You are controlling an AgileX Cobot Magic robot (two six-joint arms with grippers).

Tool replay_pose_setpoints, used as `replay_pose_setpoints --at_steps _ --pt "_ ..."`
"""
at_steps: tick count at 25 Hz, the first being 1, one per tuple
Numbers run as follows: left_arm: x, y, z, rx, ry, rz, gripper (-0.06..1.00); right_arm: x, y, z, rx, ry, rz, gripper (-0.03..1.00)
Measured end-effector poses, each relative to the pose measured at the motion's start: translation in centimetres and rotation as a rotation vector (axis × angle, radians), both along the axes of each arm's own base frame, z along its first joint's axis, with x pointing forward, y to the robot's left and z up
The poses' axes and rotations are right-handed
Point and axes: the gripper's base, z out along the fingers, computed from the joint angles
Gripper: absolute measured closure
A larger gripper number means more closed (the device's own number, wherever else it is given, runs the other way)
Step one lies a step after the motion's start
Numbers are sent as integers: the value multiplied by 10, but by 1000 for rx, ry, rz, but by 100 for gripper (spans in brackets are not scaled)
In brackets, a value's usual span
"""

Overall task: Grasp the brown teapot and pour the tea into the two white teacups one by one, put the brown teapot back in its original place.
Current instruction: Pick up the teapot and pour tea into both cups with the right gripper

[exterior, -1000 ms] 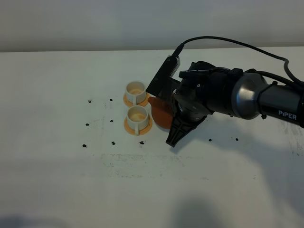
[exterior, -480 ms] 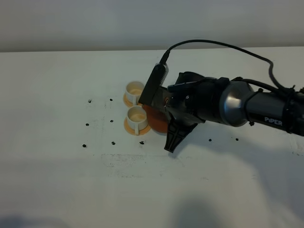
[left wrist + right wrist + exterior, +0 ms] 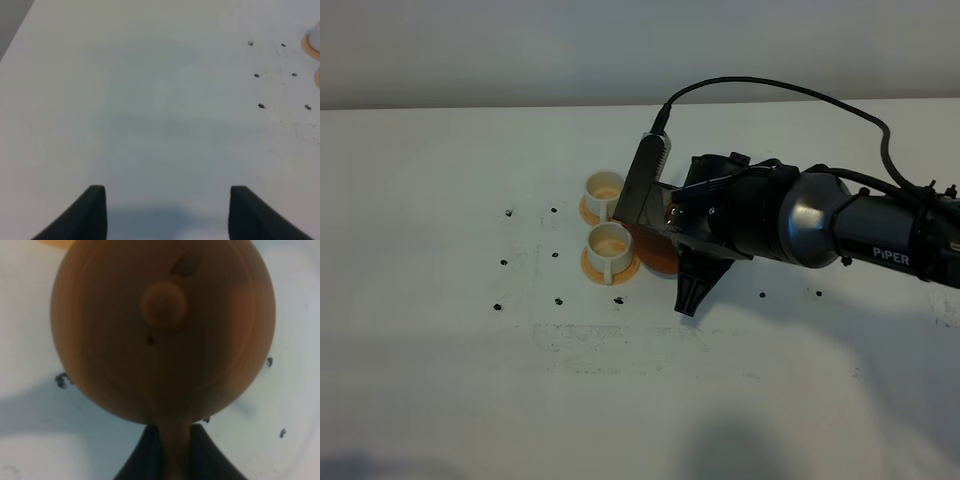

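Brown teapot [image 3: 162,330] in right end effector [image 3: 172,437]

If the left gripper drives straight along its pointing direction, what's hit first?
Probably only bare table; nothing lies ahead of the left gripper. The orange coaster sits off its line.

A robotics lab test bench: a plain white tabletop [image 3: 440,400] dotted with small black marks [image 3: 509,212], under a cabled PiPER arm [image 3: 880,235]
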Motion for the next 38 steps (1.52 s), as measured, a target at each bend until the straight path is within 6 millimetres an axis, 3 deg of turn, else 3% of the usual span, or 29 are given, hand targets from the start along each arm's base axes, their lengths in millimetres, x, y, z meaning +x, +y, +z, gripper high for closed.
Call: replay_pose_setpoints --at_steps 30,38 --pt "0 0 0 -1 0 0 44 0 5 5 -147 -85 199 84" --pt "0 0 0 -1 0 0 44 2 6 -3 -183 -87 225 84"
